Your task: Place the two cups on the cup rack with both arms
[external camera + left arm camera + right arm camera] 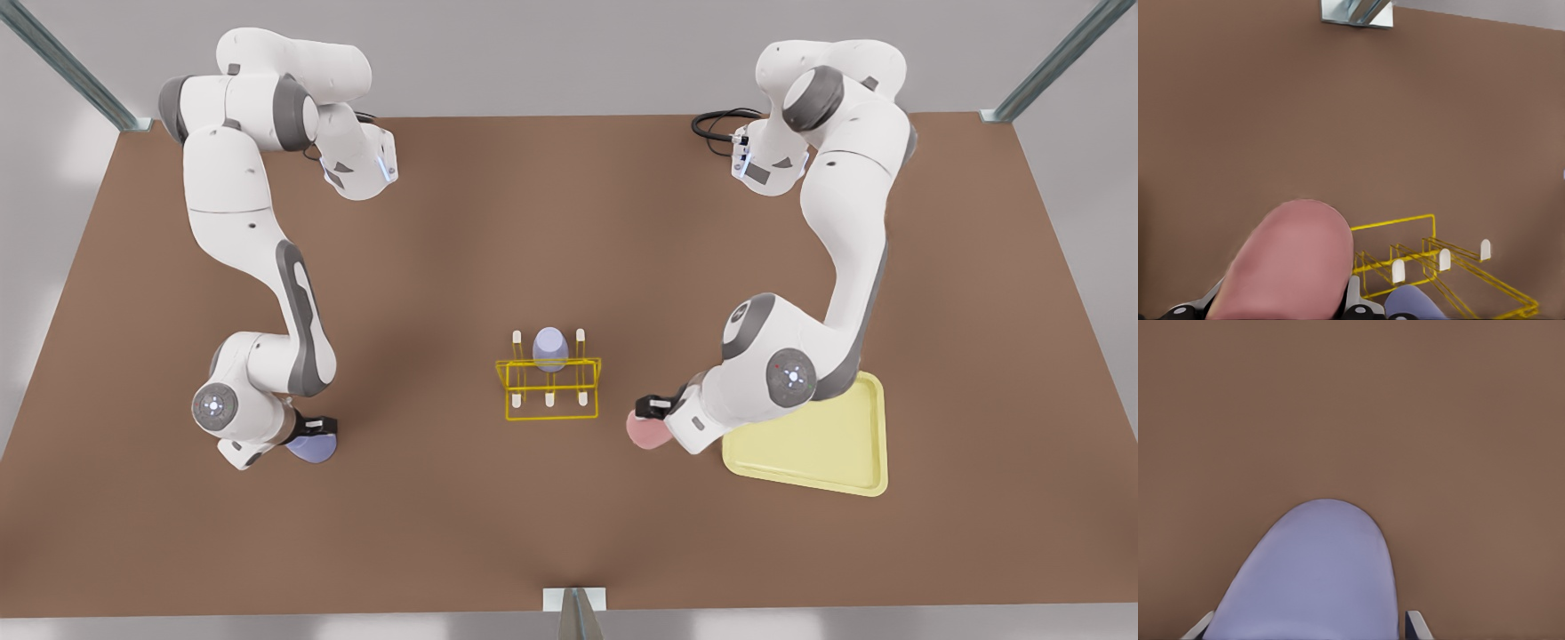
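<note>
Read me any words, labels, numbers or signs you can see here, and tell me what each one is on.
There is no readable text.
Pink cup in the left pincer: plain.
Lavender cup in the right pincer: plain.
Second lavender cup on the yellow rack: plain.
Pale-yellow tray and brown table: unmarked.

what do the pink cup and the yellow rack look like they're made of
Pink cup, held in the left hand: smooth, matte and opaque with an even colour and no glare, so it looks like plastic or unglazed ceramic; the render leaves that open. Yellow rack: thin bright rods forming an open frame, likely painted or coated metal wire, with white-tipped pegs that look like plastic caps.
</note>
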{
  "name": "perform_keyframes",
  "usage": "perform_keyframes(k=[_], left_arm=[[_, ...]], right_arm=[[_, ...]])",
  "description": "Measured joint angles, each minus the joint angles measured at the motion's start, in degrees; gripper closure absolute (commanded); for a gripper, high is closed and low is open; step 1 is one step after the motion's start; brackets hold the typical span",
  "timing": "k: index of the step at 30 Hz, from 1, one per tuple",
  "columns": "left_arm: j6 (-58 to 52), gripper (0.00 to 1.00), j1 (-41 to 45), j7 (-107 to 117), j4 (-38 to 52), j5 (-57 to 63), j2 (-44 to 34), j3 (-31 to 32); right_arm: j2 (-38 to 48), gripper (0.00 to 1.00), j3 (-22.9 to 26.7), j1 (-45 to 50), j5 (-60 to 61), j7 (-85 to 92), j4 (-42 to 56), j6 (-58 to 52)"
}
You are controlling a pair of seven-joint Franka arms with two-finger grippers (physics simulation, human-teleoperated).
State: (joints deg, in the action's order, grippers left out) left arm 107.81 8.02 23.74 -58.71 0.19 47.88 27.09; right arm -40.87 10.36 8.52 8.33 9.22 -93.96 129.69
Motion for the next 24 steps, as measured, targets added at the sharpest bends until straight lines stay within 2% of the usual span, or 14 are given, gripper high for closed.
perform_keyframes(k=[2, 3, 15, 16, 20, 24], left_arm=[[0.6, 0.17, 1.4, 2.2, 0.6, -0.7, 1.0, 0.0], [0.7, 0.17, 2.0, 3.3, 0.6, -1.5, 1.2, 0.1], [1.1, 0.14, 8.0, 13.8, 0.5, -3.6, 4.1, -0.5], [1.2, 0.0, 8.5, 14.4, 0.5, -3.7, 4.3, -0.8], [1.7, 0.0, 9.1, 16.3, 0.4, -3.9, 5.0, -1.4], [1.4, 0.0, 9.9, 17.6, 0.3, -2.7, 5.0, -2.1]], right_arm=[[0.0, 0.19, 0.0, 0.0, 0.1, 0.1, 0.0, 0.0], [0.0, 0.22, 0.0, 0.0, 0.2, 0.2, 0.0, 0.0], [0.2, 0.23, -0.1, -0.1, 0.7, 1.0, 0.5, 0.0], [0.3, 0.23, -0.1, -0.1, 0.8, 1.1, 0.7, 0.0], [0.8, 0.23, -0.1, 0.0, 1.1, 1.4, 1.2, 0.0], [3.4, 0.23, -2.7, 0.0, 2.9, 1.6, 1.5, 0.0]])
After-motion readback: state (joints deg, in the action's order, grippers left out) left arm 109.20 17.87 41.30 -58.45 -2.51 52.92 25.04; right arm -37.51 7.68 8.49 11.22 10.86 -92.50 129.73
